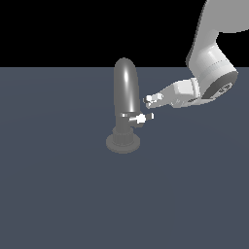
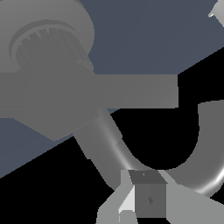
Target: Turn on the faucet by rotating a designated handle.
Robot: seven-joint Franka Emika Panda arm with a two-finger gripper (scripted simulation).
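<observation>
The grey glossy faucet point(image 1: 125, 90) stands upright on its round ribbed base point(image 1: 123, 142) on the dark floor. Its small handle point(image 1: 140, 117) juts toward the exterior view's right from the lower stem and ends in a white tip point(image 1: 149, 116). My gripper point(image 1: 149, 100) hovers just right of the spout and a little above the handle tip, touching neither. Its fingers look closed together and hold nothing. In the wrist view the handle point(image 2: 144, 89) is a grey bar crossing the ribbed base point(image 2: 48, 43), the curved spout point(image 2: 205, 144) bends beyond, and my fingers point(image 2: 148, 199) show close together.
The flat dark blue-grey floor point(image 1: 58, 194) spreads around the faucet. My white arm point(image 1: 214, 73) comes down from the exterior view's upper right.
</observation>
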